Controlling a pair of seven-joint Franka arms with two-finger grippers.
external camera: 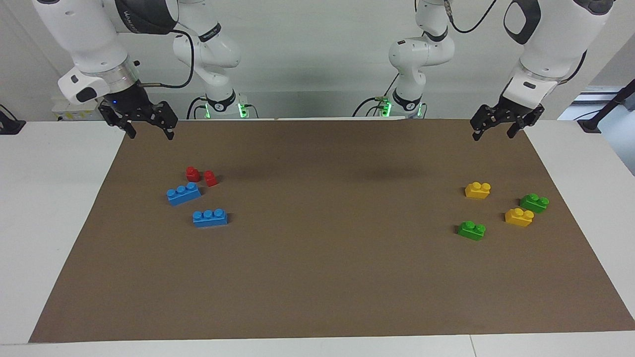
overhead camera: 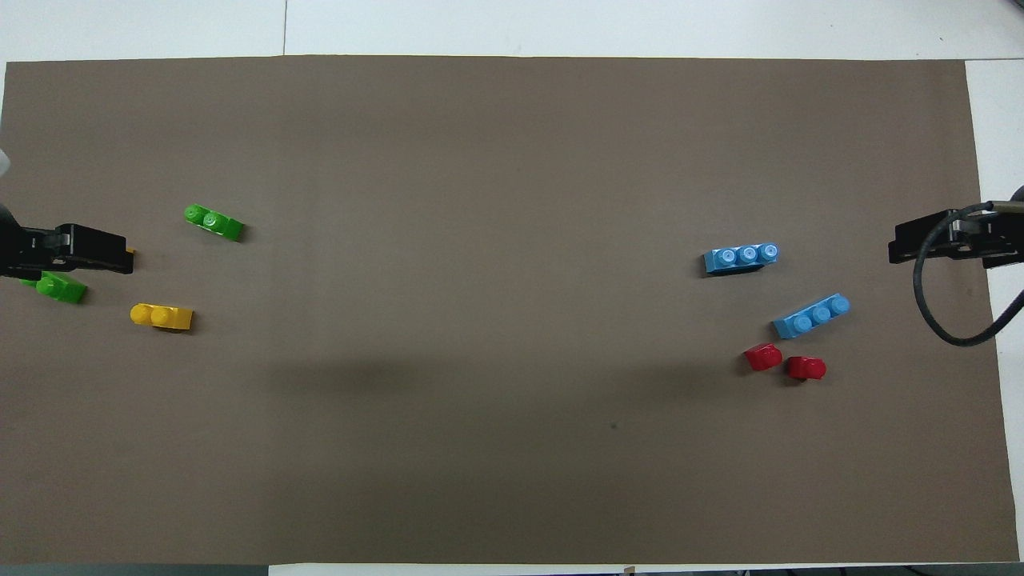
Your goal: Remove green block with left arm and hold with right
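Observation:
Two green blocks lie on the brown mat toward the left arm's end. One green block [external camera: 472,230] [overhead camera: 213,222] is farther from the robots. The other green block [external camera: 534,202] [overhead camera: 60,286] lies nearer the mat's end edge. My left gripper [external camera: 493,135] [overhead camera: 120,252] hangs open and empty, raised over the mat at that end. In the overhead view it partly covers things near the second green block. My right gripper [external camera: 151,134] [overhead camera: 900,240] hangs open and empty, raised over the mat at the right arm's end.
Two yellow bricks lie among the green ones: one [external camera: 477,190] [overhead camera: 162,317] nearer the robots, one [external camera: 519,216] beside the second green block. Two blue bricks [external camera: 183,193] [external camera: 210,217] and two small red pieces [external camera: 193,173] [external camera: 211,178] lie toward the right arm's end.

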